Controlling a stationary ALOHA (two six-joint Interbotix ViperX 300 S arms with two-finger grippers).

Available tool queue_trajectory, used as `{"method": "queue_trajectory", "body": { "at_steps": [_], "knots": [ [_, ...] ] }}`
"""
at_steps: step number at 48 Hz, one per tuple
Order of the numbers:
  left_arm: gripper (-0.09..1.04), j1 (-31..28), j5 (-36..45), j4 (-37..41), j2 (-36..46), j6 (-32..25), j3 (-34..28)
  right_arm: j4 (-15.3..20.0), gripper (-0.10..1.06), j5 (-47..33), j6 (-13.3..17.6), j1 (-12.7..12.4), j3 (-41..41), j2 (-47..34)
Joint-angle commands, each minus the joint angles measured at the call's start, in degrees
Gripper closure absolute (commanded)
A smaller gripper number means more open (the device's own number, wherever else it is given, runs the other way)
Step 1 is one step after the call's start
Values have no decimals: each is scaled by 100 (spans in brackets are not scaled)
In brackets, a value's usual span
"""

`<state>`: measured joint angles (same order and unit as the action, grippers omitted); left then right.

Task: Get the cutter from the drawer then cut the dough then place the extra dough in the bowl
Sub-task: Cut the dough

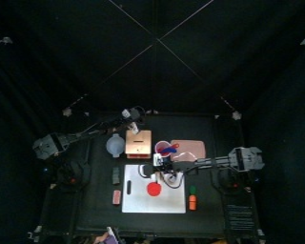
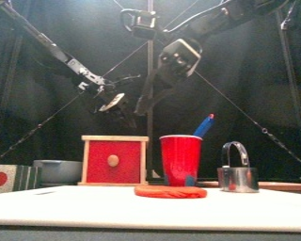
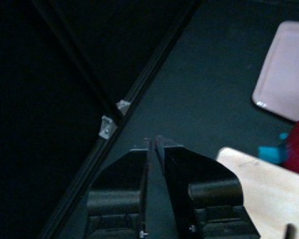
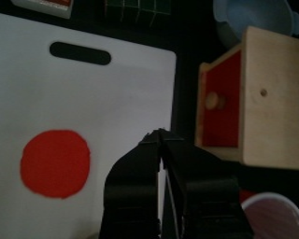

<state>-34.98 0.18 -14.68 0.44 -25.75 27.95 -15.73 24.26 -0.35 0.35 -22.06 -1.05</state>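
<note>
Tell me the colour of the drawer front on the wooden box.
The drawer front is red; the front view shows it best.

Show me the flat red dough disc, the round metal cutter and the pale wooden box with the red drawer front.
flat red dough disc (image 2: 169, 191): front view, middle of its near edge.
round metal cutter (image 2: 237, 179): front view, ring wall below the wire handle.
pale wooden box (image 2: 114, 161): front view, its red drawer front.

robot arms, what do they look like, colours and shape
Both are slim black jointed arms with bulkier grey joint housings, the left arm and right arm alike. The left end effector and right end effector each have two black jaws tapering to thin tips.
</note>
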Motion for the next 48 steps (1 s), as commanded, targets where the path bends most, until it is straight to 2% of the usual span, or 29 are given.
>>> {"method": "queue_trajectory", "body": {
  "at_steps": [1,10,17,23,31,36,48],
  "knots": [
    [37,299,-589,-308,343,-9,167,18,52,141,0,272,-483,809],
    [37,826,-1635,-615,589,-9,624,123,24,633,53,536,-1099,1415],
    [37,1389,-2689,-826,800,-18,1011,378,12,1160,-26,642,-1424,1784],
    [37,1758,-3463,-905,984,-18,1371,352,11,1433,-79,703,-1687,1951],
    [37,2004,-3876,-1063,1107,-9,1652,281,11,1433,-571,668,-1969,1907],
    [37,2188,-4034,-1090,1107,-9,1749,281,11,1169,-853,659,-2057,1819],
    [37,2514,-4386,-1143,1099,0,1898,149,11,571,-905,404,-2145,1477]
  ]
}}
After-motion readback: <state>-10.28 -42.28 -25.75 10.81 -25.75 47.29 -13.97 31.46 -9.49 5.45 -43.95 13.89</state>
